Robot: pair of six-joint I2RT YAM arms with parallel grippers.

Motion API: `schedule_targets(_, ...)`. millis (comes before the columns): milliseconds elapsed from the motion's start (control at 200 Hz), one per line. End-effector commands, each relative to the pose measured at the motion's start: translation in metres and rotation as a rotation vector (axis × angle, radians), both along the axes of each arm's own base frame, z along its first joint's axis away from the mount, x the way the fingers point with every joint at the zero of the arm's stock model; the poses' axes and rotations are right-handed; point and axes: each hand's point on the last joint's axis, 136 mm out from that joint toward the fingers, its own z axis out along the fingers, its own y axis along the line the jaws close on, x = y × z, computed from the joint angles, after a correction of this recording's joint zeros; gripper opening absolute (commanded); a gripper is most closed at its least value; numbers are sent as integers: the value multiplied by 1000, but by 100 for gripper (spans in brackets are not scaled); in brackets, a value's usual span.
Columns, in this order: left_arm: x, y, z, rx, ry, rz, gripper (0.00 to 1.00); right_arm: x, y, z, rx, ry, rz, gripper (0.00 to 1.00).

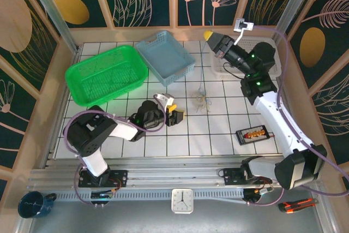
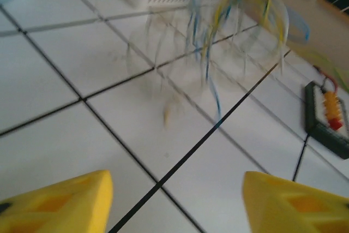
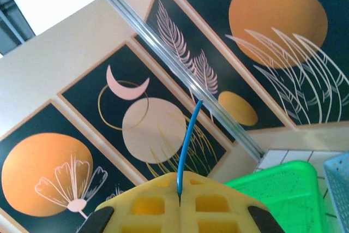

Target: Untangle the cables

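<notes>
The cables (image 1: 200,101) are a small clump of thin blue, yellow and pale wires at the middle of the tiled table, and a strand rises from them. In the left wrist view the cables (image 2: 218,42) hang blurred above the tiles, ahead of my left gripper (image 2: 177,192). Its yellow fingertips (image 2: 71,203) stand wide apart with nothing between them. My left gripper (image 1: 175,113) lies low, just left of the clump. My right gripper (image 1: 210,36) is raised at the back. In its wrist view my right gripper (image 3: 180,192) is shut on a blue cable (image 3: 188,140) that sticks up from the pads.
A green basket (image 1: 106,73) and a blue-grey basket (image 1: 165,57) stand at the back left. A white basket (image 1: 229,68) sits under the right arm. A small black board with yellow and red parts lies at the right front. A clock (image 1: 182,200), mug (image 1: 34,204) and knife (image 1: 297,205) lie off the table's near edge.
</notes>
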Motion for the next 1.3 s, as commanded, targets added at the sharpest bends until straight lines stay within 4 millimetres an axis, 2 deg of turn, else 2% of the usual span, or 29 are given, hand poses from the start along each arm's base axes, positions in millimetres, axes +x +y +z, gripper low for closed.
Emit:
schedule_targets(0, -2, -8, 39, -62, -70, -45, 72, -10, 10, -8, -19, -22, 14, 0)
schedule_targets(100, 1, -16, 59, -76, -102, -75, 77, -14, 25, -21, -34, -4, 42, 0)
schedule_targets(180, 5, -22, 66, -83, -116, -80, 79, -20, 41, -27, -43, 4, 79, 0)
schedule_targets(335, 8, -31, 52, -86, -78, -107, 75, -29, 67, -19, -56, -14, 139, 0)
schedule_targets(370, 7, -31, 52, -100, -75, -110, 73, -30, 70, -15, -53, -18, 150, 0)
schedule_targets(380, 7, -32, 43, -91, -59, -110, 72, -30, 71, -14, -52, -19, 155, 0)
schedule_targets(440, 7, -31, 30, -90, -34, -105, 65, -32, 77, -6, -43, -29, 176, 0)
schedule_targets(590, 10, -32, 2, -68, 10, -86, 41, -36, 82, 22, 0, -64, 215, 0)
schedule_targets(671, 12, -33, -14, -49, 38, -81, 36, -40, 81, 42, 29, -91, 230, 0)
schedule_targets(771, 13, -32, -31, -31, 69, -72, 34, -43, 79, 66, 65, -122, 248, 0)
schedule_targets(906, 11, -29, -47, -16, 99, -59, 35, -50, 64, 104, 126, -182, 251, 0)
schedule_targets(981, 9, -25, -52, -8, 106, -50, 32, -52, 50, 122, 157, -214, 234, 0)
schedule_targets(1091, 8, -22, -56, -1, 111, -44, 25, -52, 35, 138, 184, -241, 210, 0)
schedule_targets(1191, 8, -22, -56, 0, 110, -39, 17, -49, 28, 142, 191, -243, 194, 0)
schedule_targets(1296, 8, -22, -57, 5, 108, -39, 3, -44, 18, 145, 192, -246, 173, 0)
